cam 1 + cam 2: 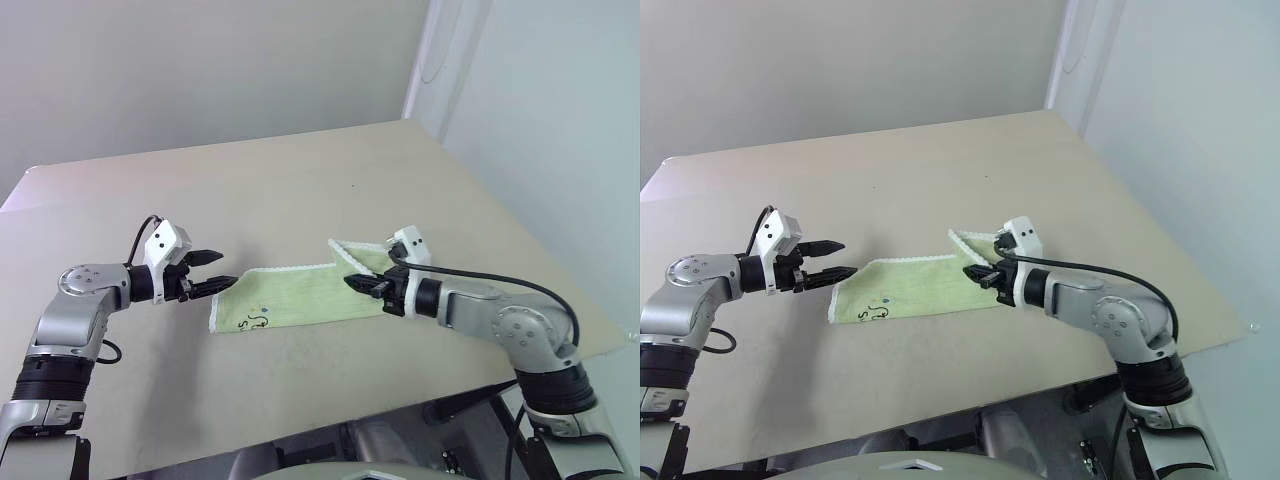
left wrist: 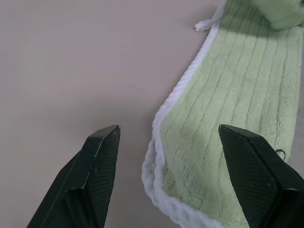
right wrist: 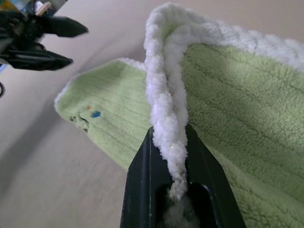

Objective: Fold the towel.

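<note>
Two fingers [image 3: 166, 156] pinching towel [image 1: 300, 295] edge

The towel [image 1: 300, 295] is a long, narrow strip of pale lime-green terry cloth with fine lengthwise ribs and a thick whitish stitched edging. Most of it lies flat on the table [image 1: 300, 180], running from one side towards the other. Near its left end sits a small dark scribble-like mark [image 1: 255, 320], with tiny blue and orange specks just beside it. Its right end is lifted off the surface and doubled back over the flat part, the white edging bunched into a raised ridge there, so the cloth is partly folded.
</note>
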